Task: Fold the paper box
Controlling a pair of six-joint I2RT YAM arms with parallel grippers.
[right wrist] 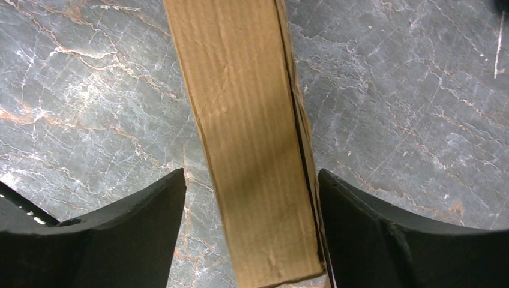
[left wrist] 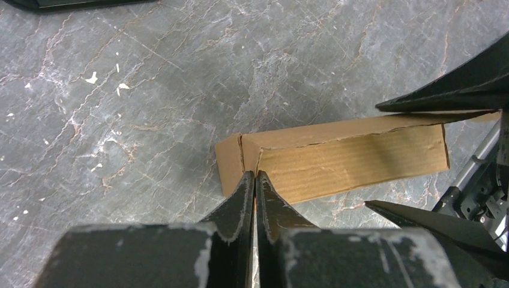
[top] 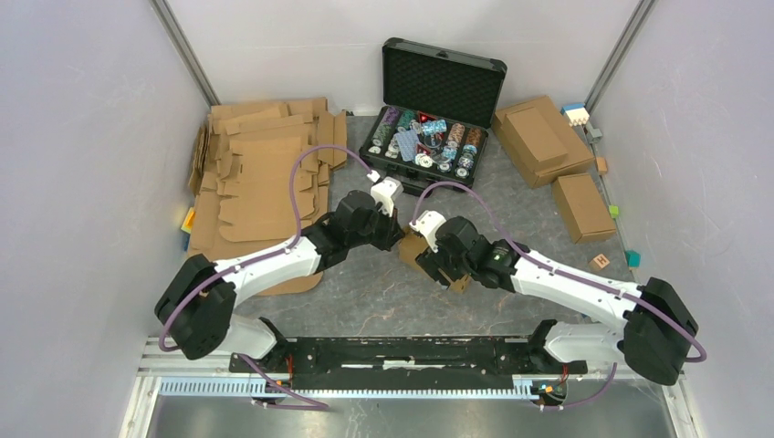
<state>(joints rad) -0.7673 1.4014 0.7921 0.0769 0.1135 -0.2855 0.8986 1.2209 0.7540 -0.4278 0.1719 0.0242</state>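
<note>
The paper box (top: 413,248) is a small brown cardboard piece, partly folded, on the grey table between the two arms. In the left wrist view it (left wrist: 348,159) lies ahead of my left gripper (left wrist: 255,175), whose jaws are pinched together on the box's near corner edge. My left gripper (top: 394,235) comes from the left. My right gripper (top: 431,258) is open and straddles the box (right wrist: 252,138). In the right wrist view the right finger (right wrist: 360,222) touches the box's side and the left finger (right wrist: 138,216) stands apart. The right gripper (right wrist: 251,174) is over the box.
A pile of flat brown blanks (top: 260,178) lies at the back left. An open black case (top: 436,100) with chips stands at the back. Two folded cardboard boxes (top: 540,137) (top: 582,205) and small coloured blocks (top: 601,262) lie at the right.
</note>
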